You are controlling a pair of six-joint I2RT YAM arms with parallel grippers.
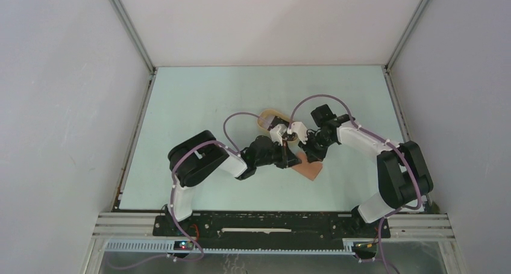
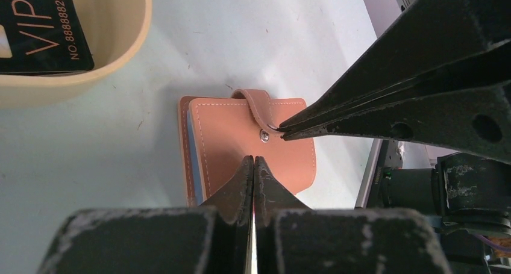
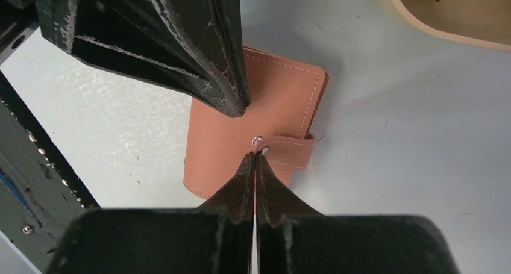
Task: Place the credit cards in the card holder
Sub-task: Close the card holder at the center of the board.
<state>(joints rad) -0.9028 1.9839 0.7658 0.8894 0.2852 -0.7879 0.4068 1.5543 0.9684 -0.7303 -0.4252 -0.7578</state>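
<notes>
The card holder (image 2: 229, 141) lies closed beside the tray (image 2: 129, 45). The right gripper (image 3: 254, 156) — jaws pressed together — touches the free end of its snap tab (image 2: 259, 105), while the left gripper (image 2: 253, 159), equally clamped, rests on its cover.

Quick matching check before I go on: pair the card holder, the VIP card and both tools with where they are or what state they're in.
1. reddish-brown leather card holder
2. black plastic VIP card
3. left tool
4. right tool

A. tips at the free end of the snap tab
B. in the beige oval tray
C. closed, flat on the table
D. shut, tip over the cover beside that tab

Pairs: 1-C, 2-B, 3-D, 4-A.
</notes>
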